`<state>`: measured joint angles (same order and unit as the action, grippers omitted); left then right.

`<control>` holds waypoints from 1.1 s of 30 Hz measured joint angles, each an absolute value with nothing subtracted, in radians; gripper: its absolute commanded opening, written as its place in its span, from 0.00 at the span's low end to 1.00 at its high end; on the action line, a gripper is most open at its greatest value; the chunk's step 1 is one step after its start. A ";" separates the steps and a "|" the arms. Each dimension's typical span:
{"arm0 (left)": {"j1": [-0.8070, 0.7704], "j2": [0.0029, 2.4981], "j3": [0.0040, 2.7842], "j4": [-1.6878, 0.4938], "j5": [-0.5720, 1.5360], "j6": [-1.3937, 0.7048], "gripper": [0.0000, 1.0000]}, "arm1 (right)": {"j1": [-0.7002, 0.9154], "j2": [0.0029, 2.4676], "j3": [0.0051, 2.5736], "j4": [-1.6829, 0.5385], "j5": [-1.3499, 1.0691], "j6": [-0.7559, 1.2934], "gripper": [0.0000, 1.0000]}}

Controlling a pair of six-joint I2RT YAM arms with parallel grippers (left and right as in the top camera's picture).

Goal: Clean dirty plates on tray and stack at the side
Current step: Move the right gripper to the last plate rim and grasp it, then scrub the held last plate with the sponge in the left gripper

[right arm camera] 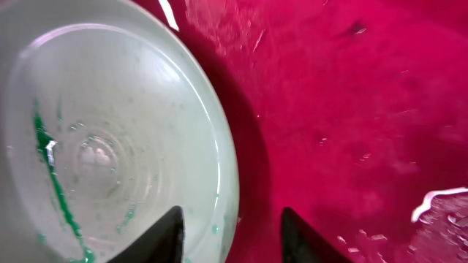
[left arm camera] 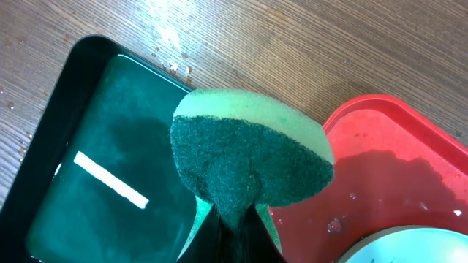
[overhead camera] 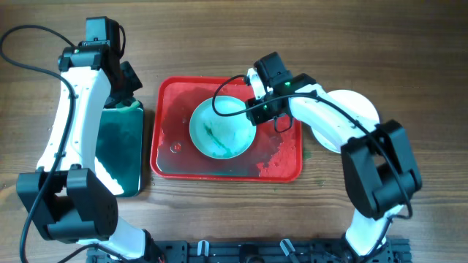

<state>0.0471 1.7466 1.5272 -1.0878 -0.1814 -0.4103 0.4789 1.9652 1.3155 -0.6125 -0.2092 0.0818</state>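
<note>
One plate (overhead camera: 221, 128), pale turquoise with a green smear, lies in the red tray (overhead camera: 164, 150). My right gripper (overhead camera: 256, 109) is open at the plate's right rim. In the right wrist view, the gripper (right arm camera: 230, 234) has one finger over the plate (right arm camera: 110, 146) and the other over the wet tray (right arm camera: 351, 109), with the rim between them. My left gripper (left arm camera: 234, 234) is shut on a green sponge (left arm camera: 248, 153) and holds it over the black tub's far right corner, near the tray (left arm camera: 395, 161). More plates (overhead camera: 360, 108) sit stacked right of the tray, partly hidden by the right arm.
The black tub (overhead camera: 121, 150) with teal liquid stands just left of the tray and also shows in the left wrist view (left arm camera: 95, 146). Water and foam lie in the tray's right part (overhead camera: 281, 153). A black rail (overhead camera: 241, 252) runs along the table's front edge.
</note>
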 measured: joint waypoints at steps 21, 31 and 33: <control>-0.013 1.752 1.319 -0.935 -0.003 -0.413 0.04 | 0.534 2.086 1.349 -0.492 -0.349 0.636 0.04; -0.244 1.766 1.135 -0.583 0.030 -0.414 0.04 | 0.534 2.091 1.349 -0.469 -0.356 0.643 0.04; -0.244 1.810 1.135 -0.582 0.024 -0.414 0.04 | 0.534 2.091 1.349 -0.469 -0.356 0.642 0.04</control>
